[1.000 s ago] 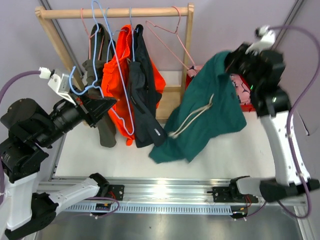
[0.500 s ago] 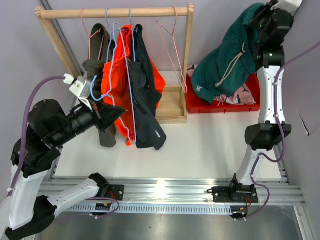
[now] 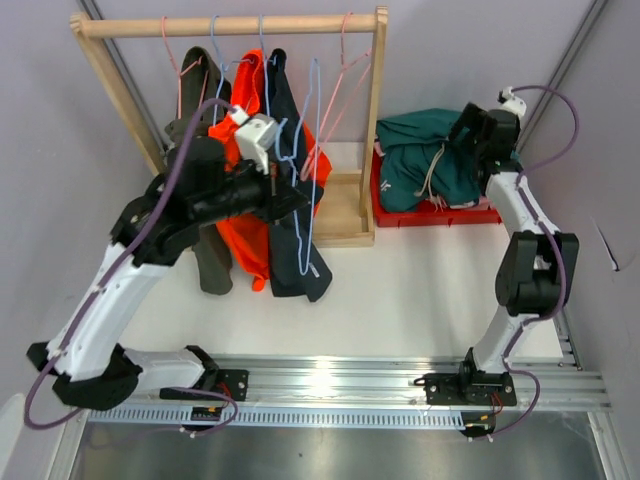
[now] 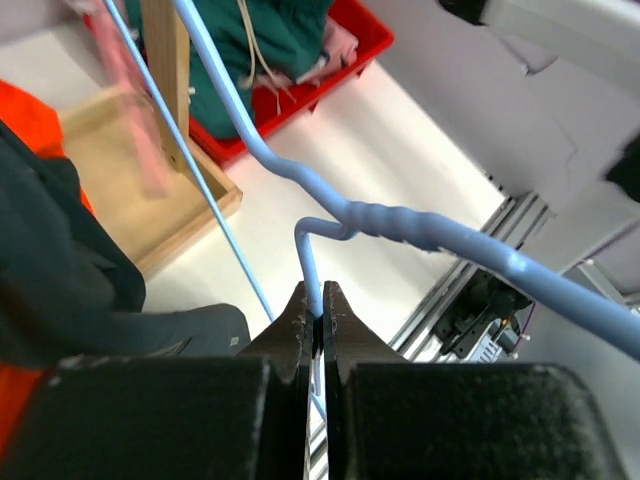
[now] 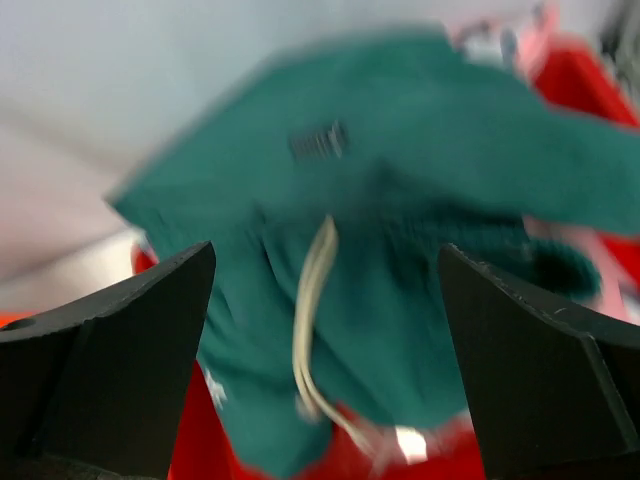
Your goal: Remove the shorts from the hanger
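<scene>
1. The left gripper [image 4: 320, 300] is clamped tight on the wire of a bare blue hanger [image 4: 400, 220], apparently so that it can be hung back on the rail.
2. The right gripper [image 5: 322, 300] is spread wide above the teal shorts [image 3: 415, 160]. These lie heaped in the red bin [image 3: 470, 213], which is judged to be the drop-off place.
3. The olive shorts [image 3: 212, 265], orange shorts [image 3: 235, 230] and navy shorts [image 3: 292, 255] are hung from the wooden rail [image 3: 150, 27], not yet removed.
</scene>
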Tool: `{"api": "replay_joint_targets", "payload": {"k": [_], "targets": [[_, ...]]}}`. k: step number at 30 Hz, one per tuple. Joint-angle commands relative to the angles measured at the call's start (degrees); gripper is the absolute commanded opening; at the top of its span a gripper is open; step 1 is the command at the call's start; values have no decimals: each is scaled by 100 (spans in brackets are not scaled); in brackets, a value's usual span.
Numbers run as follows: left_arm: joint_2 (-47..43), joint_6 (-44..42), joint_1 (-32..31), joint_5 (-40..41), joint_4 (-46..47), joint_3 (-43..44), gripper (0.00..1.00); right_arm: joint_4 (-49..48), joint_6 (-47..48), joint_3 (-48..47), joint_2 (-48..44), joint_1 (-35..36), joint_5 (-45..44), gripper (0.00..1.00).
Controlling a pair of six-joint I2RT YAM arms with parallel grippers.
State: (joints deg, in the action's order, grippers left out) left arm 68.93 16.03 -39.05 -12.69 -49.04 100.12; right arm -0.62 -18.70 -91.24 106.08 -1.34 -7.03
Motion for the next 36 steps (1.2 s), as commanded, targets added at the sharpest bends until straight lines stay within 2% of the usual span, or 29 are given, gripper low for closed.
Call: {"api": "replay_joint_targets", "payload": {"k": [1,5,8,11,12,14,16,18,27,36], "targets": [[112,172,-138,249,-10,315,0,-1001,-222,772,-1534,-15,-18,100],[445,313,-165,748,314,403,0,-1106,-354,2019,-2483,-50,166,99],[814,129,-156,1048,290,876,0,-1063,-424,2705,-3239,-50,359,99],[1779,-187,-156,1443,-280,2664,0,-993,-433,3224,-3934,-50,544,100],[2391,-249,-121,1549,-665,3071,0,-931,-433,3305,-4094,-50,579,99],[3018,-329,-25,1515,-1010,4624,0,-756,-441,3437,-4523,-50,641,99],[3136,-163,291,1078,-521,4326,0,-624,-433,3587,-4806,-50,632,99],[3197,-39,616,996,-257,4279,0,-466,-450,3666,-5183,-50,843,99],[3716,312,1407,470,482,4745,0,-96,-573,4000,-5932,-33,1194,99],[4119,524,1646,-268,773,4763,0,-122,-749,4220,-6064,11,1327,99]]}}
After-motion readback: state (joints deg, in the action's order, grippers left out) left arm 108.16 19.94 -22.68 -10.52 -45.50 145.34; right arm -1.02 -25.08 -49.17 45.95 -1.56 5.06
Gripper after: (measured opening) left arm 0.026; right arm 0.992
